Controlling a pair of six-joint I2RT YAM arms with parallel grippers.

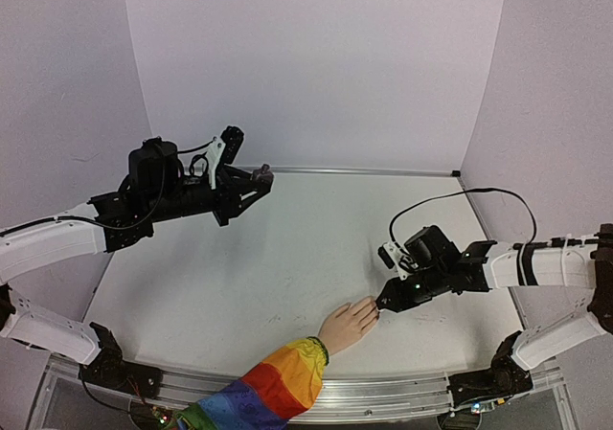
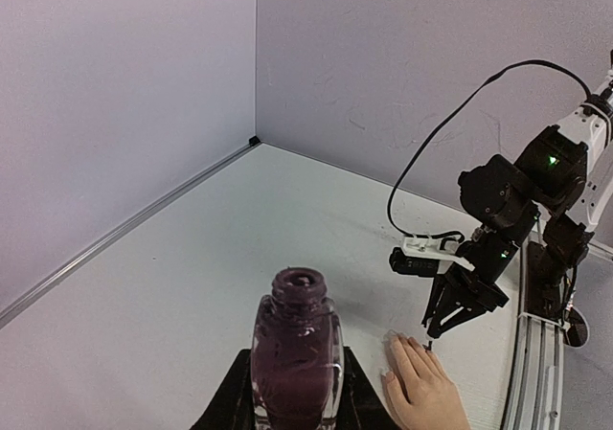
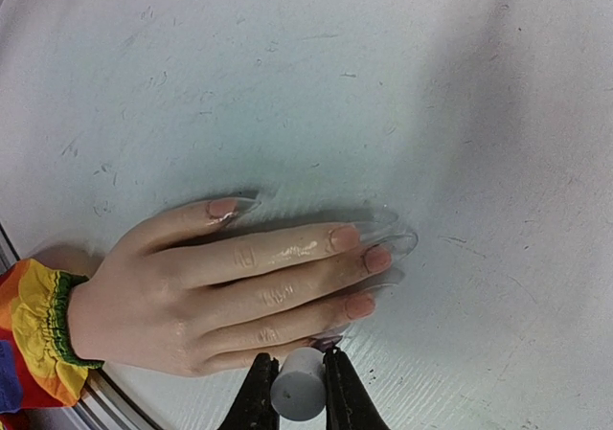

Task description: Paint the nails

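Observation:
A pale mannequin hand [image 1: 350, 323] [image 3: 211, 296] lies palm down near the front edge of the table. Its nails [image 3: 345, 237] are skin-toned under long clear tips. The little finger's nail [image 3: 330, 338] carries a dark purple spot. My right gripper [image 1: 388, 304] [image 3: 299, 365] is shut on the grey brush cap [image 3: 299, 394], and its brush tip sits right at that little-finger nail. Far back on the left, my left gripper [image 1: 254, 183] [image 2: 295, 396] is shut on the open polish bottle [image 2: 297, 353] of dark purple polish, held upright above the table.
A rainbow-striped sleeve [image 1: 273, 387] runs from the hand's wrist over the metal front rail [image 1: 402, 392]. Lilac walls close the table [image 1: 287, 267] at the back and on both sides. A black cable [image 1: 460, 198] loops above the right arm.

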